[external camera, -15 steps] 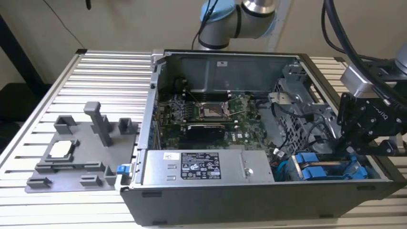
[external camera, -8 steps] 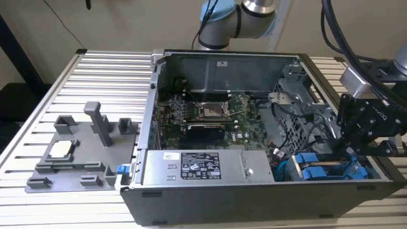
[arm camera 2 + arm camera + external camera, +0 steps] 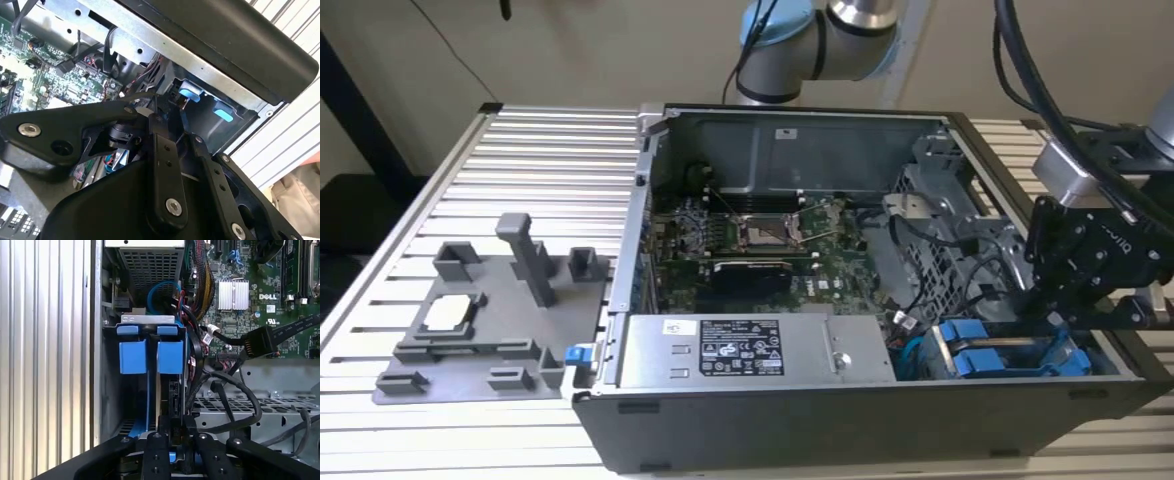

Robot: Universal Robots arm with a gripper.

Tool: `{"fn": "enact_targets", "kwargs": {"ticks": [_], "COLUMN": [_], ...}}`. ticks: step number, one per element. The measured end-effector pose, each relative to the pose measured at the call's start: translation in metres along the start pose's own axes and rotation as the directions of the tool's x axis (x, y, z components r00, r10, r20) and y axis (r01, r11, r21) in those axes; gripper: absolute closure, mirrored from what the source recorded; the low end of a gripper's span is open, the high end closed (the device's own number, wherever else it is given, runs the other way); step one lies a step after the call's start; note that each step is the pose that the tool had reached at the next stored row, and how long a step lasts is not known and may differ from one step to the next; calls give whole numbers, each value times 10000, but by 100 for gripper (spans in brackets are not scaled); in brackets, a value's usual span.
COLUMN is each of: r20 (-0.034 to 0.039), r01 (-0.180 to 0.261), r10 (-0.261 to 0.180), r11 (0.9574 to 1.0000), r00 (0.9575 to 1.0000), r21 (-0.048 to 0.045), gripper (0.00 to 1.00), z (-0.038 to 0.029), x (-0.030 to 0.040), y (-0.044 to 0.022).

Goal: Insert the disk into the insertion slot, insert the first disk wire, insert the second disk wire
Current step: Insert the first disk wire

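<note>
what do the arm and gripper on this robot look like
The arm has rounded silver-grey joints with light blue caps. Thick black cables run down to a pale grey metal wrist block. The gripper is matte black. It is built from flat linkage bars pinned with silver screws, and its body carries small white lettering.

The biggest print I can see is the black label [image 3: 740, 352] on the grey power-supply box [image 3: 854, 350], at the near side of the case. It has rows of white text and marks that are too small for me to make out. A small white sticker [image 3: 787, 133] sits on the case's far wall, also unreadable. In the first wrist view, the green board [image 3: 240, 315] carries a maker's mark [image 3: 267, 296] in white lettering beside the silver heatsink [image 3: 232, 294], with a small white tag [image 3: 270, 308] close by.
</note>
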State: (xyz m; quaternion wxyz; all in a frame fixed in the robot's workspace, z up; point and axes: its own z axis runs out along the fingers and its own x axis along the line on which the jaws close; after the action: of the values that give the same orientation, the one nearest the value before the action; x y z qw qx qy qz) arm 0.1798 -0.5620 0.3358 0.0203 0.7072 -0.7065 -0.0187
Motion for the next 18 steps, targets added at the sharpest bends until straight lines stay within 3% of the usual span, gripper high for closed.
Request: {"fn": "enact_targets", "kwargs": {"ticks": [11, 18], "r20": [-18, -35], "r01": [-44, -66], "r10": [44, 65], "r11": [9999, 9999], "r00": [10000, 10000], "r21": [-122, -156], "gripper": [74, 74], "z": [-171, -331], "x": [0, 0], "y": [9, 18]}}
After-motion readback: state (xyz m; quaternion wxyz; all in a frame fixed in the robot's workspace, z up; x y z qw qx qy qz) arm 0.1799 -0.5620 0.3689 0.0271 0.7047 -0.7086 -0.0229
